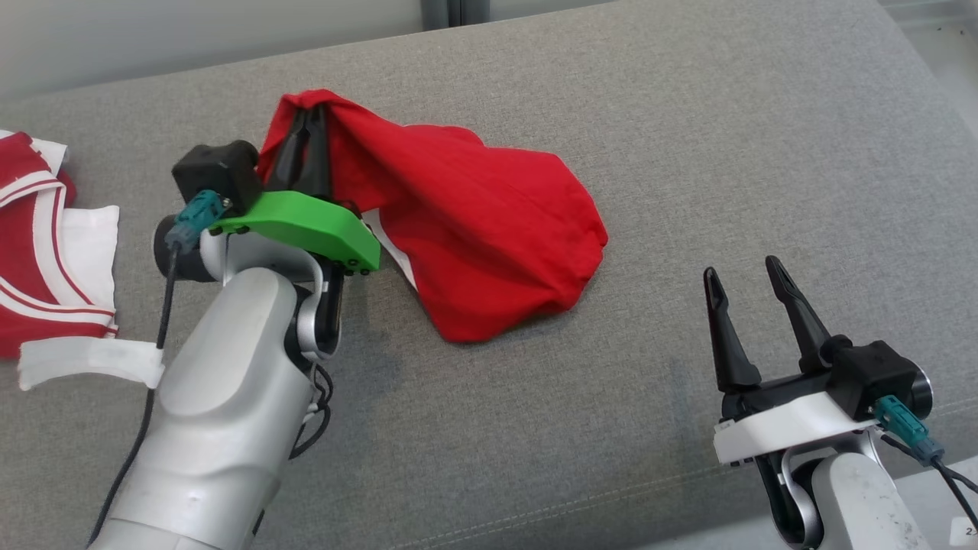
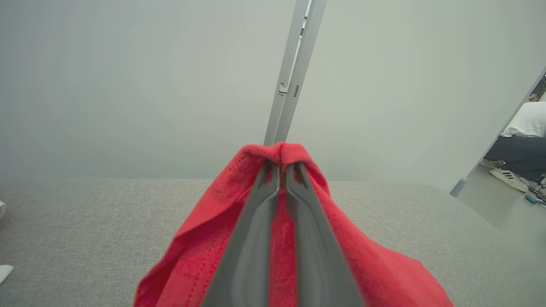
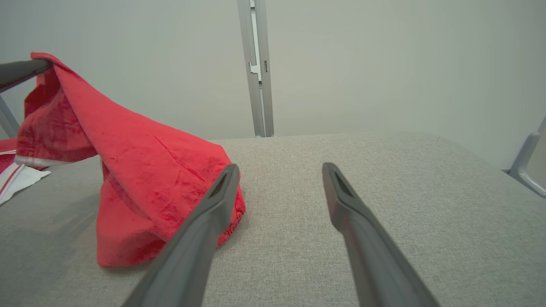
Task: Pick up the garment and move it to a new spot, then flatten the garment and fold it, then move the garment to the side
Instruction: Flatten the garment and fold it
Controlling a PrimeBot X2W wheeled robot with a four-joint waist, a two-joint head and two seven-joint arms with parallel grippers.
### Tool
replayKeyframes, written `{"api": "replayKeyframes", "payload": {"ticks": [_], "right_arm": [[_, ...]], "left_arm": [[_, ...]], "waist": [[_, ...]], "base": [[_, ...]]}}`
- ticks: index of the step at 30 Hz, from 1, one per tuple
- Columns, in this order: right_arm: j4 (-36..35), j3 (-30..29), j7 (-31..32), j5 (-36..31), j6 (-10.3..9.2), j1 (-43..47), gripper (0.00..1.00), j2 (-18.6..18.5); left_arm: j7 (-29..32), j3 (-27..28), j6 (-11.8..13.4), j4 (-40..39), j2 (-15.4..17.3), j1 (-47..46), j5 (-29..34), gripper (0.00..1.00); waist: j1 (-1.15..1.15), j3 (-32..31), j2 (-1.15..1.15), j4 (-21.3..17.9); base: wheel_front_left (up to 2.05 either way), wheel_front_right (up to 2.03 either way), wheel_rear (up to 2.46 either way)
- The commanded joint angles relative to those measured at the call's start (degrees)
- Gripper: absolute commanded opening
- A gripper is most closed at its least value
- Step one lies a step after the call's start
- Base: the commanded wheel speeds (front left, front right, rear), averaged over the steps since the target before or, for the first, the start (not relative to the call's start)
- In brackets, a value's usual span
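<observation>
Head view, left claw point(image 1: 307, 122): We find it closed on a pinch of the red garment point(image 1: 474, 229), with cloth draped over both fingertips.
Head view, garment: Its peak is held raised at the left claw's tips. The rest slopes away to that claw's right and down to the grey padded surface point(image 1: 688, 137), where the lower edge rests.
Head view, right claw point(image 1: 741, 267): The jaws are spread with nothing between them. The garment lies ahead of it and to its left, near but apart.
Head view, other cloth: A red-and-white striped garment point(image 1: 38, 252) lies to the left claw's left, apart from it.
Left wrist view, fingers point(image 2: 251, 238): They are pressed together, with red fabric caught at their tips and hanging down on either side.
Left wrist view, surroundings: A person's shoes point(image 2: 507, 177) show far off to the claw's right, well apart.
Right wrist view, right claw: Its fingers stand wide over the bare surface. The garment's low fold sits just beyond its left finger, and the two do not touch.
Step in hand: We judge this to be the pick-up. The grip is made, but much of the cloth is not yet off the surface.
Next move calls for: A lift high enough for the trailing edge to clear the surface, then a carry to a new spot. From a single pinch the cloth will hang bunched, so we expect the right claw to be needed for flattening.
</observation>
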Motion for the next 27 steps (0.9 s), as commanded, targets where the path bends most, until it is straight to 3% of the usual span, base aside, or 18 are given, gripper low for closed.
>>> {"api": "replayKeyframes", "payload": {"ticks": [1,10,15,19,27], "right_arm": [[0.0,-0.1,-0.2,-0.1,0.0,-0.2,1.0,-0.2],[0.2,0.1,-0.2,-0.2,0.0,-0.3,1.0,-0.2],[0.2,0.4,-0.2,0.0,0.0,-0.3,1.0,-0.2],[0.4,1.2,-0.2,0.4,0.0,-0.6,1.0,-0.2],[0.7,1.4,-0.2,1.3,0.0,-1.2,1.0,-0.2]], "left_arm": [[-0.1,2.0,1.0,-1.5,0.9,0.3,1.8,0.0],[-0.2,9.7,3.7,-11.6,1.9,-1.3,11.4,0.0],[-0.1,7.4,3.0,-14.0,0.8,-0.9,16.6,0.0],[0.0,2.2,0.2,-9.5,-1.5,-0.4,17.6,0.0],[0.2,-5.9,-3.6,5.1,-4.2,0.8,13.5,0.0]], "waist": [[0.0,0.0,0.0,0.0],[0.0,-0.2,0.0,0.1],[0.0,-0.1,0.0,-0.4],[0.0,0.4,0.0,-1.8],[0.0,2.2,0.0,-5.5]], "base": [[0.0,0.0,0.0],[0.0,0.0,0.0],[0.0,0.0,0.0],[0.0,0.0,0.0],[0.0,0.0,0.0]]}}
